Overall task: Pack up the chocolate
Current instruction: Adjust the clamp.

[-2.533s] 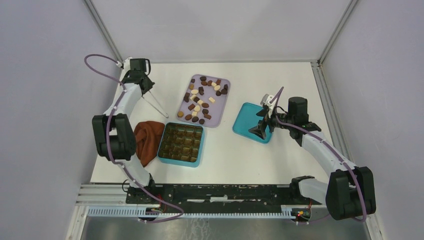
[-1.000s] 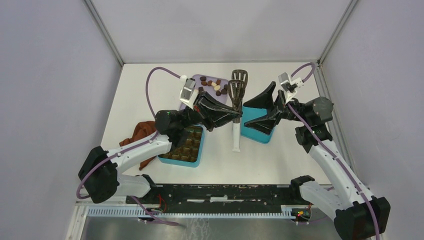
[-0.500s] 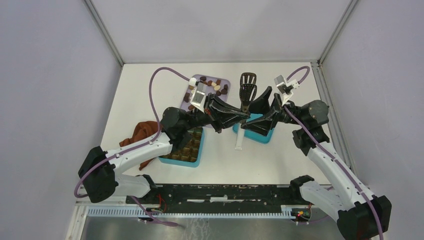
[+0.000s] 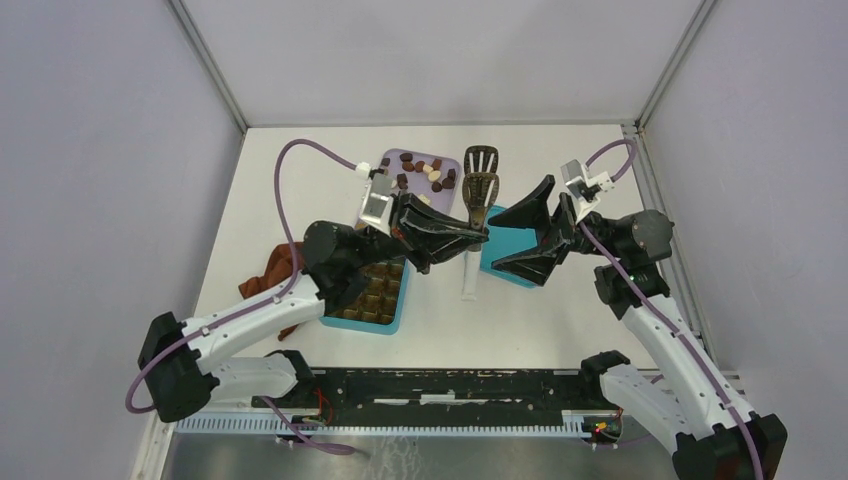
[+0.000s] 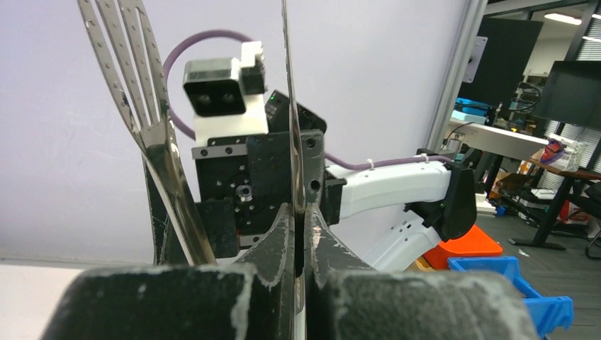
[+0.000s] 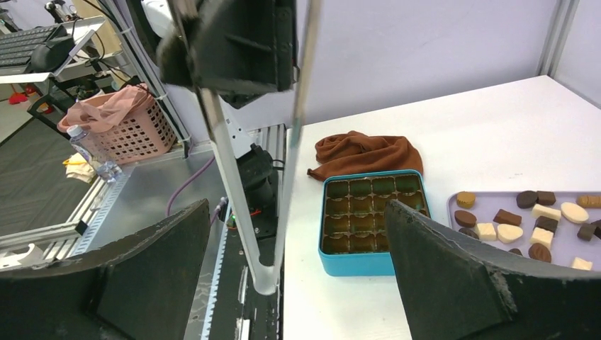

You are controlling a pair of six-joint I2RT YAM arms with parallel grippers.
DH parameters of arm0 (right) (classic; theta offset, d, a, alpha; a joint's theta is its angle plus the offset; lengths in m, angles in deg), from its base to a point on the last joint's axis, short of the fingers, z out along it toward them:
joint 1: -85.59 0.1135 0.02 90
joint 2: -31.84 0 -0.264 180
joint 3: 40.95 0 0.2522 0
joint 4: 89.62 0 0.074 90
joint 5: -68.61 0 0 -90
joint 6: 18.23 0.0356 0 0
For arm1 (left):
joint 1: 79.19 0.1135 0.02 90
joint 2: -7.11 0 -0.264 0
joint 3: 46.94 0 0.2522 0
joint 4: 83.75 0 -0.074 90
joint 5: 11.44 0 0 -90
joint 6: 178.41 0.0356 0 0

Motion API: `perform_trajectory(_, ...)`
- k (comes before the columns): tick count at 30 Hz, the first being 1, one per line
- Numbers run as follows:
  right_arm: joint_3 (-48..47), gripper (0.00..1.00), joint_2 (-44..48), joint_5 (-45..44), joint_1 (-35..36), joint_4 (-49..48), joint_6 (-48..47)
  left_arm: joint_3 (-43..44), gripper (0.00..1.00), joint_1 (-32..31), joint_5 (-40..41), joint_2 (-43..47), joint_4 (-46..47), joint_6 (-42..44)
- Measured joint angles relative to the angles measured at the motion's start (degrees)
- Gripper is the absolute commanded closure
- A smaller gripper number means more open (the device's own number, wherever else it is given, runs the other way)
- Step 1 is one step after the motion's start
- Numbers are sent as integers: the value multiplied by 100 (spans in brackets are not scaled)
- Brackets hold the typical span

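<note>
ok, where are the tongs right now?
Top view, centre: the tongs are clamped in the left end effector, between the teal box and the teal lid, facing the open right end effector.

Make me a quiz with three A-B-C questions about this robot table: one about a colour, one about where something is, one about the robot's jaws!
1. What colour is the square box with the brown gridded insert? A red; B teal; C yellow.
2. Where do the small chocolate pieces lie? A in the box; B on the lilac tray; C on the brown cloth.
3. How do the right arm's jaws stand? A wide open; B shut on a chocolate; C shut on the box.
Answers: 1 B, its walls are teal. 2 B, every piece seen sits on the tray. 3 A, the right wrist view shows them far apart.
</note>
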Motion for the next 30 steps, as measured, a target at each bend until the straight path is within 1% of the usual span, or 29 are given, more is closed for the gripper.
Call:
perform_trajectory(4,15,4,-9,28,-39,-136,96,-98,98,0,2,289,61,0)
perform_trajectory(7,85,7,-44,13,-37,-286,254,-146,98,-26,9,302,138,0)
perform_trajectory(15,133,16,-273,-85,205,-396,463,-166,98,-243,70,-26,144,4)
perform_trajectory(18,133,24,-345,-164,271,-409,474,-149,98,-302,85,-201,166,4)
perform_trajectory(19,133,27,-374,-190,295,-413,481,-136,98,-317,105,-258,177,4)
perform_trajectory(21,133,39,-426,-219,350,-411,485,-111,98,-328,114,-345,188,4)
perform_trajectory(24,133,76,-527,-282,411,-413,509,-70,98,-332,131,-435,240,7)
perform_trajectory(25,133,90,-553,-302,413,-420,494,-57,98,-332,131,-452,267,9)
perform_trajectory(26,131,98,-581,-304,415,-417,522,-35,98,-332,129,-461,264,17)
perform_trajectory(27,129,100,-612,-302,417,-431,557,-26,98,-332,146,-466,267,24)
perform_trajectory(30,125,100,-695,-315,407,-446,656,-22,98,-323,122,-501,258,149)
